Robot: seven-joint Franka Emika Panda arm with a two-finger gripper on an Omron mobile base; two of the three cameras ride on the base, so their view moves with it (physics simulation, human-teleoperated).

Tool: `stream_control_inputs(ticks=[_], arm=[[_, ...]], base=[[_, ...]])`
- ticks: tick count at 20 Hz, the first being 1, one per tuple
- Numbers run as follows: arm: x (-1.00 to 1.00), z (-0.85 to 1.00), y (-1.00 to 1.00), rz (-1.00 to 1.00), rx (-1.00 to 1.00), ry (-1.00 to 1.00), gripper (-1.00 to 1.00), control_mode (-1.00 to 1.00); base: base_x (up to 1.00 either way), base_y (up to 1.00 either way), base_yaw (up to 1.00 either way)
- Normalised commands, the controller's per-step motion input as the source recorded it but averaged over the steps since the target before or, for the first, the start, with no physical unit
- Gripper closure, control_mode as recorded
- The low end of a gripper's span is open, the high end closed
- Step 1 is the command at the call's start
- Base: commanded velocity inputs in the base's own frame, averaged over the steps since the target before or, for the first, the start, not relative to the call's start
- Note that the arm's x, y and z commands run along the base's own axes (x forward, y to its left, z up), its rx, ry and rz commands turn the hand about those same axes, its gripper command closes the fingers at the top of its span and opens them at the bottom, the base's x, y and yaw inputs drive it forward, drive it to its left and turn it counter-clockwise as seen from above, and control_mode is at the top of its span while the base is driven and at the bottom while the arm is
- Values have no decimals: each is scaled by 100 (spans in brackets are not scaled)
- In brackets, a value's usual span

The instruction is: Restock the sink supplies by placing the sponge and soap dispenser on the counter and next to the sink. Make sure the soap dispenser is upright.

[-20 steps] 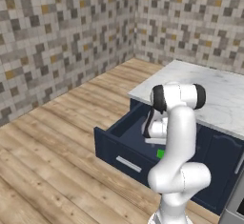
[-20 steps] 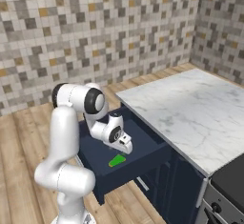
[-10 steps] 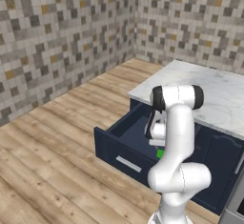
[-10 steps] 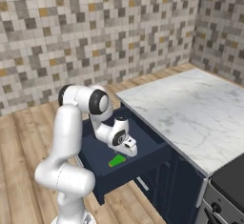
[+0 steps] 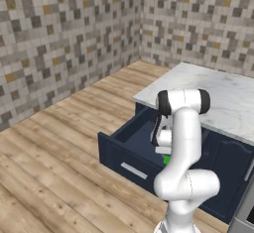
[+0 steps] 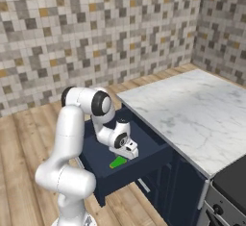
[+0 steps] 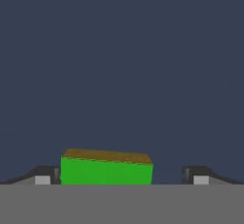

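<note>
The end effector point(image 6: 129, 149) has lowered into the drawer point(image 6: 144, 165) toward the sponge point(image 6: 117, 162).

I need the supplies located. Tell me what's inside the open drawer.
The sponge lies flat on the floor of the drawer, with the open gripper low over it. The arm covers part of the interior; no soap dispenser shows in the uncovered part.
</note>
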Motion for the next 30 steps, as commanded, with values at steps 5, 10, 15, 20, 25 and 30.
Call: stream_control_inputs(ticks=[5, 10, 15, 20, 25, 30], arm=[[0, -5, 0, -1, 0, 3, -100, -100], [0, -1, 1, 0, 1, 0, -100, -100], [0, -16, 0, 0, 1, 0, -100, -100], [-2, -40, 0, 0, 2, 0, -100, -100], [-3, -49, 0, -2, 7, 0, -100, -100], [-14, -60, 9, -3, 6, 0, -100, -100]], base=[[0, 0, 0], [0, 0, 0], [0, 0, 0], [0, 0, 0], [0, 0, 0], [0, 0, 0]])
